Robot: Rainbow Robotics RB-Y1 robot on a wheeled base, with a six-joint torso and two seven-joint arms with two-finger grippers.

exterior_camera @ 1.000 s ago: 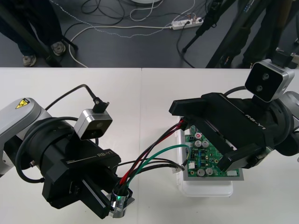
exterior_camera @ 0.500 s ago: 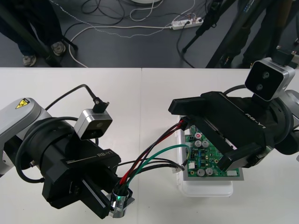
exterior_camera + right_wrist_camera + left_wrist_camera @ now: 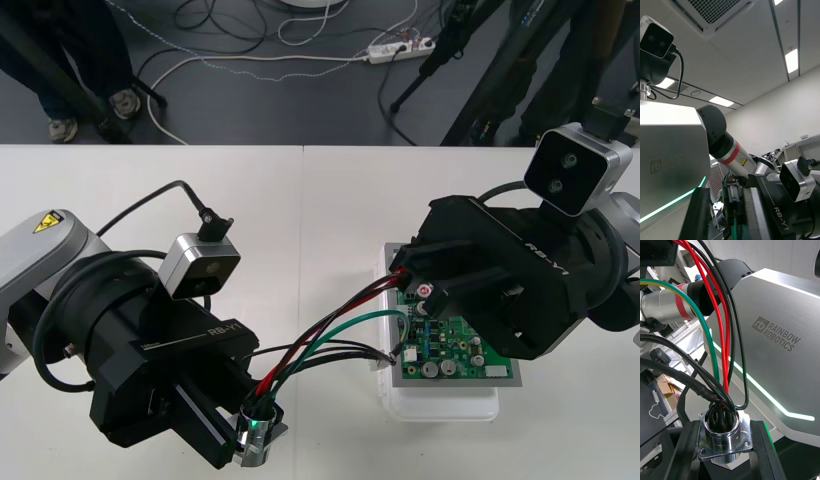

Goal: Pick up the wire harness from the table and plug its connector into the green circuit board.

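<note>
Low at left, the left tool (image 3: 255,437) clamps the socket (image 3: 723,431); the right tool (image 3: 412,277) is closing on the plug (image 3: 732,194) over the board (image 3: 452,347).

table (image 3: 300,200): plain, light | floor (image 3: 300,115): dark, far strip | power strip (image 3: 400,47): on floor

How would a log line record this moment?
left gripper: shut on socket, left of board | right gripper: closing on plug, over green board | wires: strung between | plug seated: cannot tell

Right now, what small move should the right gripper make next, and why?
Probably ease the right gripper down toward the board: its fingers are closing on the plug over the board's corner, and the left gripper holds the socket.
</note>
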